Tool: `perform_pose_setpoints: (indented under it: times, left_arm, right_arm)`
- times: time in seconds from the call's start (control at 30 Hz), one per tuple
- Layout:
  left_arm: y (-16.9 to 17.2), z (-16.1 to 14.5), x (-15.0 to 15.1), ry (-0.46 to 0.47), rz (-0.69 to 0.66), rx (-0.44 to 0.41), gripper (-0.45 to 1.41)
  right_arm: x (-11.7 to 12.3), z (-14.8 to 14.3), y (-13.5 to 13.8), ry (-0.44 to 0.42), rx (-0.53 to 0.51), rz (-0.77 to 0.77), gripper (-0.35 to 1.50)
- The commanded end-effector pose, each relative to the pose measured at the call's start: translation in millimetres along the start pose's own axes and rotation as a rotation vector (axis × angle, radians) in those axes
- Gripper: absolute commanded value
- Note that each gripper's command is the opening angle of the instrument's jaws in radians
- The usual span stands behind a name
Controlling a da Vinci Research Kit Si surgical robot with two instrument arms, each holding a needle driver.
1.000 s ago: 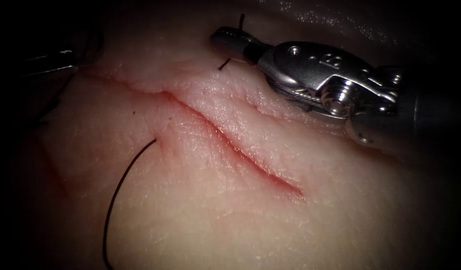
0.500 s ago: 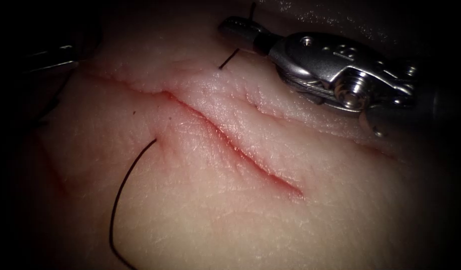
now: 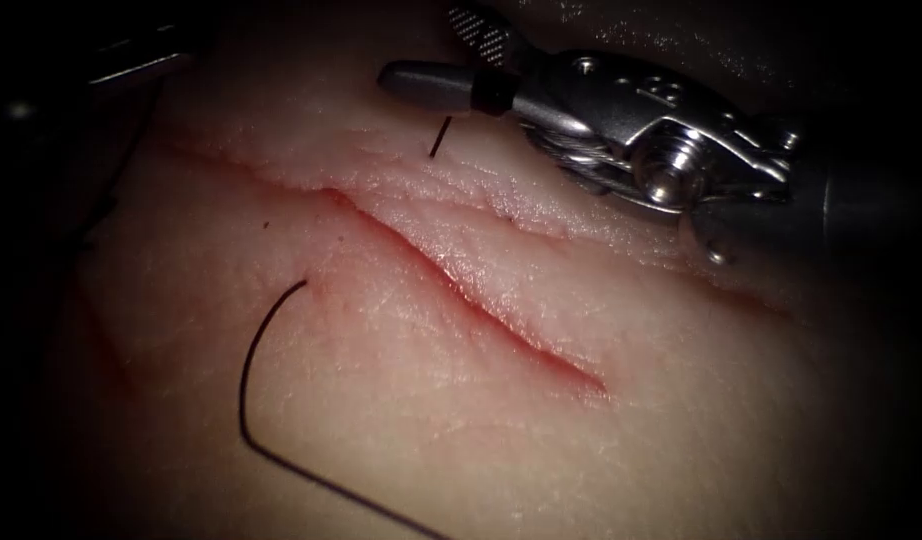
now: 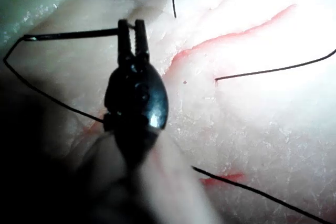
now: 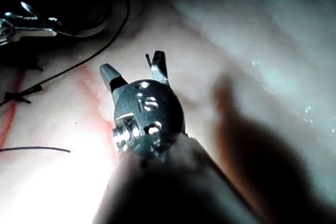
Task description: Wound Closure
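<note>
My right tool (image 3: 431, 55) has let go: half a second ago its jaws were clenched on the short end of thread (image 3: 439, 137), and now they stand apart, holding nothing, just above that end. The short end sticks up from the tissue (image 3: 581, 460) on the right, far side of the cut (image 3: 481, 300). My left tool (image 4: 131, 24) is clenched on the needle (image 4: 73, 35), which is out of the tissue and held above it, off the left end of the cut. The grip sits away from the end where the thread joins. I cannot tell how much of the curve runs past the jaws, as they hide it in the left wrist view. The long thread (image 3: 251, 400) leaves the tissue on the left side of the cut and lies in a slack bend across the surface. A thin line of red fluid (image 3: 541, 355) marks the cut itself. As I read it, the step in hand is managing that short end now the thread is drawn through, and the tail is already quite short. To do this well I would keep the left tool quiet, so no pull travels down the long thread and drags the tail into the tissue. I would also keep the open right jaws clear of the surface. Any fresh grasp belongs near the tip of the tail, not at its root.
</note>
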Motion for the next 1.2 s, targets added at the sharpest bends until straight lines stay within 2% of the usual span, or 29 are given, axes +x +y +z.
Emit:
perform_pose_setpoints:
  times: [0.03, 0.23, 0.27, 0.3, 0.33, 0.43, 0.5, 0.7, 0.97, 1.1, 1.2]
  left_arm:
    - [-0.1, 1.0, -0.6, -0.005, 0.005, 0.009, -0.45]
    - [-1.1, 4.3, -1.9, -0.091, 0.099, 0.058, -0.45]
    - [-0.9, 4.8, -2.4, -0.107, 0.109, 0.05, -0.06]
    - [-0.7, 5.5, -3.1, -0.131, 0.12, 0.033, 0.52]
    - [-0.5, 6.0, -3.8, -0.157, 0.125, 0.013, 0.83]
    - [0.5, 7.4, -5.9, -0.252, 0.138, -0.003, 1.15]
    - [1.1, 8.3, -7.0, -0.301, 0.143, 0.005, 1.28]
    - [1.4, 8.9, -6.4, -0.328, 0.136, 0.005, 1.38]
    - [1.4, 5.5, -3.1, -0.351, 0.11, -0.037, 1.4]
    - [2.0, 3.0, -1.3, -0.395, 0.091, -0.099, 1.16]
    - [3.4, 0.9, -0.6, -0.467, 0.082, -0.205, 1.16]
  right_arm:
    - [0.0, -0.9, 0.4, -0.001, 0.002, 0.0, 1.47]
    - [-0.1, -5.8, 1.9, -0.003, -0.011, 0.001, 1.47]
    - [-0.2, -6.4, 2.1, -0.004, -0.011, 0.001, 1.47]
    - [-0.2, -7.0, 2.3, -0.003, -0.014, 0.0, 1.47]
    - [-0.3, -7.6, 2.6, -0.003, -0.013, -0.001, 1.47]
    - [-0.3, -8.4, 3.0, -0.002, -0.024, 0.001, 1.45]
    - [-0.3, -8.4, 3.0, 0.0, -0.032, 0.002, 1.45]
    - [-0.4, -8.1, 2.4, 0.0, -0.032, 0.003, 1.45]
    - [-0.5, -8.0, 2.0, -0.003, -0.015, 0.002, 1.43]
    - [-0.5, -8.0, 2.0, -0.007, -0.012, 0.002, 1.42]
    - [-0.6, -8.0, 1.9, -0.007, -0.012, 0.002, 1.42]
